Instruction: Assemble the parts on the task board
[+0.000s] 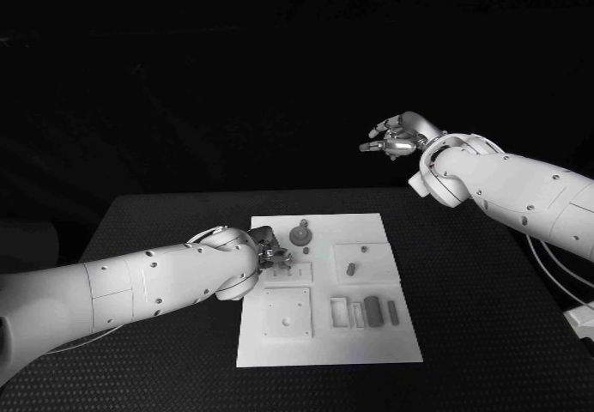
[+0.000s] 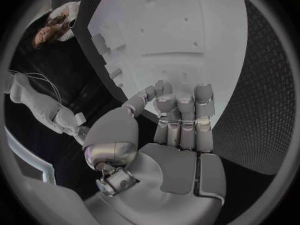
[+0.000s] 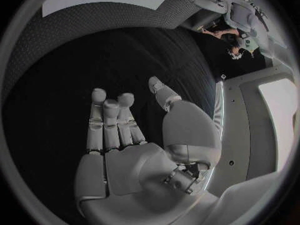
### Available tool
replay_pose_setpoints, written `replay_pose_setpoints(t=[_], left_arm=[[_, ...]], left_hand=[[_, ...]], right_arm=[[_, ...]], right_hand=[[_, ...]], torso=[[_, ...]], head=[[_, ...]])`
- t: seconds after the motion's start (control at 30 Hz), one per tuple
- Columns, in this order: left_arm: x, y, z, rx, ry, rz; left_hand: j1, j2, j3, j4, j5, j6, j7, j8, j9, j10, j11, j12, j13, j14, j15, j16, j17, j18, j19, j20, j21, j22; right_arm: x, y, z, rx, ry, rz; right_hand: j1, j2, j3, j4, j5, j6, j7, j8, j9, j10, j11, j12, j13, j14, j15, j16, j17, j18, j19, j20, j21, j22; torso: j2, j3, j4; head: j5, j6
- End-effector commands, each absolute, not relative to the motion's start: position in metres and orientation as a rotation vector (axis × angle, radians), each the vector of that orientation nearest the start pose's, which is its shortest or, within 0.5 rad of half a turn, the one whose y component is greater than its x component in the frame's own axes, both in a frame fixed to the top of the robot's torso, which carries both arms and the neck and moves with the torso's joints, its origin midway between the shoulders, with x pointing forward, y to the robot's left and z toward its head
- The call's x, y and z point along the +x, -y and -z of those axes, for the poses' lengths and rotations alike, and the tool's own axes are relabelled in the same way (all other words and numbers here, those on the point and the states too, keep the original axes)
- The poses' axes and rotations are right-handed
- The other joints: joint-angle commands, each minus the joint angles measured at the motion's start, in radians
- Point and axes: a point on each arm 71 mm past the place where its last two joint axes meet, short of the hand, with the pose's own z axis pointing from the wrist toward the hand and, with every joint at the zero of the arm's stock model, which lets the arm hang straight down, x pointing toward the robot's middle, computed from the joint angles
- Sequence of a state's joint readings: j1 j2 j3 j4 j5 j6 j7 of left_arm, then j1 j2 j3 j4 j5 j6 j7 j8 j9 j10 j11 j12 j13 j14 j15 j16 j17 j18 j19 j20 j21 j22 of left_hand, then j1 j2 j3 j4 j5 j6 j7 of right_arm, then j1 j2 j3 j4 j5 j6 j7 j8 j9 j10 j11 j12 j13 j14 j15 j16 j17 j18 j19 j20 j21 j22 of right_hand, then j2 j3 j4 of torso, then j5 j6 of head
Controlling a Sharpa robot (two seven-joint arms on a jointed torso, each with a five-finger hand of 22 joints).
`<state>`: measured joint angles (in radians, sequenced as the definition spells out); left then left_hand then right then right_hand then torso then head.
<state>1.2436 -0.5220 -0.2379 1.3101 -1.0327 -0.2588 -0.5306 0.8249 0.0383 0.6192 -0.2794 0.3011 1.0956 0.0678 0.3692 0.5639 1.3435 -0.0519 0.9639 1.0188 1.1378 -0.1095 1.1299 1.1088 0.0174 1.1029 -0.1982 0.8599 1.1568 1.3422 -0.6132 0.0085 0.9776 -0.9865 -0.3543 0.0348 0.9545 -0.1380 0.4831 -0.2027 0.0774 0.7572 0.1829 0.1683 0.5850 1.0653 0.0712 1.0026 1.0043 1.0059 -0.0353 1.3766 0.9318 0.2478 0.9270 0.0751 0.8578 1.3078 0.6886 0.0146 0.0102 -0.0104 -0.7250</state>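
The white task board (image 1: 324, 339) lies in the middle of the black table. On it I see a round knobbed part (image 1: 301, 232), a small peg (image 1: 350, 268), several long parts (image 1: 372, 311) side by side and a square plate (image 1: 286, 316). My left hand (image 1: 270, 255) hovers over the board's left side; in the left wrist view its fingers (image 2: 181, 115) are curled closed above the board (image 2: 181, 35), most likely on a part. My right hand (image 1: 397, 136) is raised high beyond the table's far edge, and its fingers (image 3: 112, 120) are spread and hold nothing.
Black table (image 1: 482, 326) surrounds the board on all sides, with bare room to the right and at the front. A cable (image 1: 551, 266) hangs under my right arm near the table's right edge.
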Motion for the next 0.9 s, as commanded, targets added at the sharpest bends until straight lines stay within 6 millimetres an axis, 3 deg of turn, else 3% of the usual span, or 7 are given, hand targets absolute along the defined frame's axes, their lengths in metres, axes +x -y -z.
replay_pose_setpoints(t=[0.03, 0.9], left_arm=[[0.496, -0.124, 0.264, -0.264, -2.131, 0.421], [0.496, -0.121, 0.278, -0.24, -2.15, 0.396]], left_hand=[[0.001, 0.013, 0.004, 0.001, -0.001, 0.091, -0.059, 0.031, 0.152, -0.038, -0.048, 0.009, -0.004, -0.014, -0.023, 0.008, -0.005, 0.055, 0.002, -0.027, 0.0, 0.002], [-0.012, 0.019, 0.007, -0.002, 0.012, 0.11, -0.067, 0.035, 0.157, -0.024, -0.055, 0.02, -0.026, -0.006, -0.024, 0.024, -0.028, 0.058, 0.015, -0.029, -0.003, 0.01]], right_arm=[[0.601, 0.255, 0.115, 0.343, -1.485, -0.683], [0.6, 0.25, 0.115, 0.335, -1.491, -0.695]], right_hand=[[0.003, 0.01, -0.006, 0.0, 0.001, 0.003, 0.002, 0.004, -0.001, -0.007, -0.001, 0.007, -0.002, -0.005, -0.001, 0.003, -0.002, 0.014, -0.006, 0.0, -0.004, 0.017], [0.002, 0.012, -0.007, -0.003, 0.001, 0.003, 0.002, 0.003, -0.001, -0.008, -0.001, 0.007, -0.003, -0.006, 0.0, 0.004, -0.003, 0.014, -0.007, 0.001, -0.005, 0.016]], torso=[[0.0, 0.0001, 0.0006], [0.0, 0.0007, -0.0001]], head=[[0.001, -0.001], [0.0, -0.008]])
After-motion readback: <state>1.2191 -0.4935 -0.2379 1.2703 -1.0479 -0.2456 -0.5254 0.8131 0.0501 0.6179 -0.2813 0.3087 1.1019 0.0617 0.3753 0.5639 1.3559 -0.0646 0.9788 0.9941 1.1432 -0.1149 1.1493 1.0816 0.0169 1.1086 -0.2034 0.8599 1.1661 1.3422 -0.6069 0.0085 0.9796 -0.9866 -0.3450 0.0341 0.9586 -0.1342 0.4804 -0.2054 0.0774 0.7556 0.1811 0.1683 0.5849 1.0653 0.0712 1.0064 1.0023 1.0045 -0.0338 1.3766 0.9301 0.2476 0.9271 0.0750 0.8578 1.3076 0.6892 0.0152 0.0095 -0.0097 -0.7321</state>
